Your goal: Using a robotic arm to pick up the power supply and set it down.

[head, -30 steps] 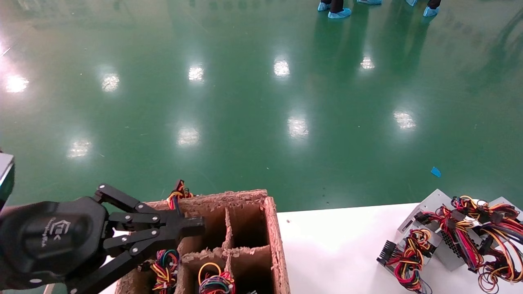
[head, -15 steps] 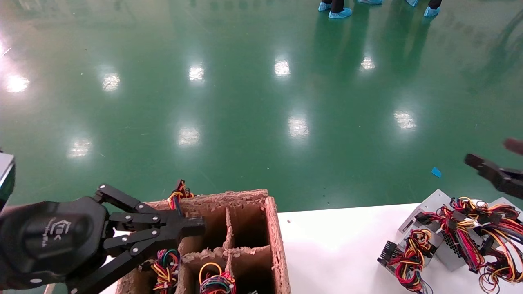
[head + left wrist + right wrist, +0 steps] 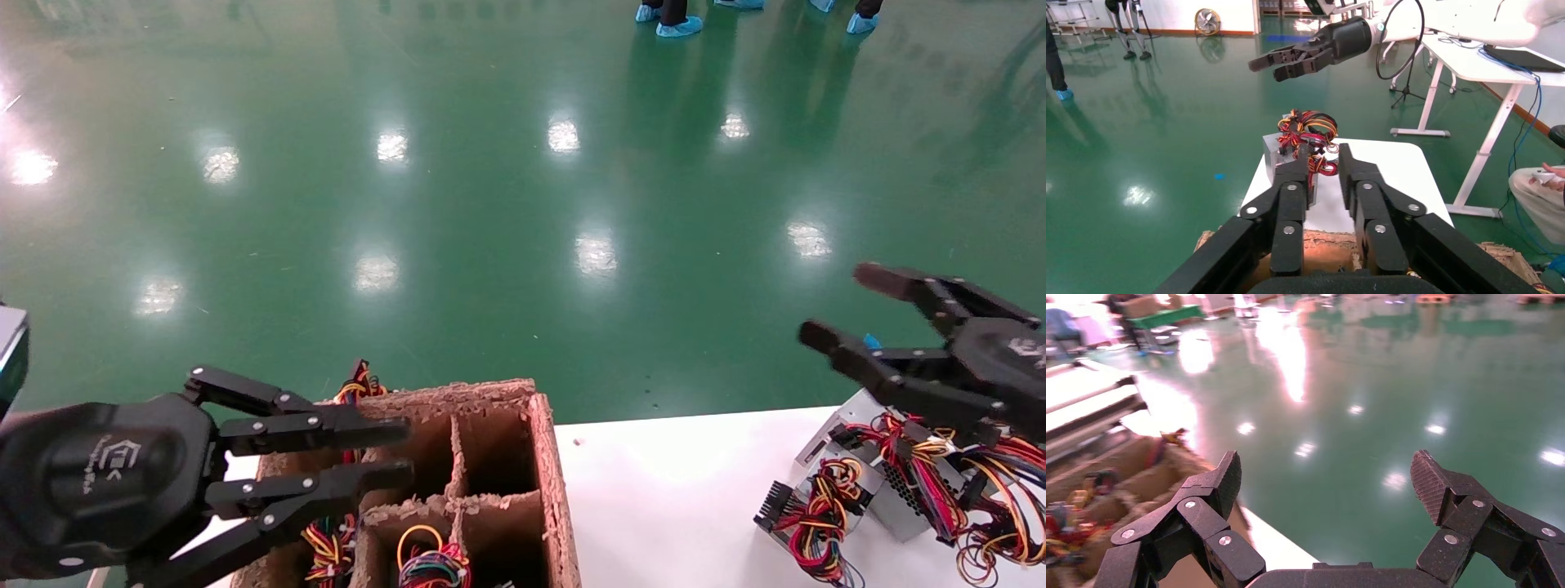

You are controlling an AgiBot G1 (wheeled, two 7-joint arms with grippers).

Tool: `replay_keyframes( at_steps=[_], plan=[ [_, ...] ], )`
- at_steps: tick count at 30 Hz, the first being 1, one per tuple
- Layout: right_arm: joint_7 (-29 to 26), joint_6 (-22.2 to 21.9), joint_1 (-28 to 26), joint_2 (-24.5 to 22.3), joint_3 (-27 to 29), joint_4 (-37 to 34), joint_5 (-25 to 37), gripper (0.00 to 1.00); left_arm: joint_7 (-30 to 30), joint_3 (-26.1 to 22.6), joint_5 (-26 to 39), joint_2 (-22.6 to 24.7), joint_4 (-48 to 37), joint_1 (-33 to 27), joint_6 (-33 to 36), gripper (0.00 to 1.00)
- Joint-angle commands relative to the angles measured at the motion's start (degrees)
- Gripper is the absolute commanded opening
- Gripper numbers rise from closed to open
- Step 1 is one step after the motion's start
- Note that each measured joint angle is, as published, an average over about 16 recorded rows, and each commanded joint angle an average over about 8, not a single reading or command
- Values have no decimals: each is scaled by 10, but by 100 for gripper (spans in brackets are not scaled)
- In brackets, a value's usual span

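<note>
Three silver-grey power supplies with red, yellow and black wire bundles lie together at the right end of the white table. My right gripper hovers just above them, open wide and empty; the right wrist view shows its gripper over green floor. My left gripper hangs over the brown cardboard divided box, open a little, holding nothing. In the left wrist view the left gripper points toward the power supplies, with the right gripper above them.
The divided box holds more coloured wire bundles in its near cells; its far right cell looks empty. Bare white tabletop lies between the box and the power supplies. Green floor lies beyond the table edge, with people's feet far off.
The left gripper's fingers have parted from shut to slightly open. The right gripper has come in from the right, open, to above the power supplies.
</note>
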State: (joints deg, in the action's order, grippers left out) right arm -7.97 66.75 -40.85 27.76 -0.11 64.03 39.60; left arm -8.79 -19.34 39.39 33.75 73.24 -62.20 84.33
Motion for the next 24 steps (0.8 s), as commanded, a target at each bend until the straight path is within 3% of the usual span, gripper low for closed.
replay_keyframes(
  at_steps=[1,24],
  plan=[
    [-2,14,-15,5,-11,7,2,100,0,0,0,0,0,0,0,100],
    [-25,167,-183,64,-141,84,20,100,0,0,0,0,0,0,0,100]
  ],
)
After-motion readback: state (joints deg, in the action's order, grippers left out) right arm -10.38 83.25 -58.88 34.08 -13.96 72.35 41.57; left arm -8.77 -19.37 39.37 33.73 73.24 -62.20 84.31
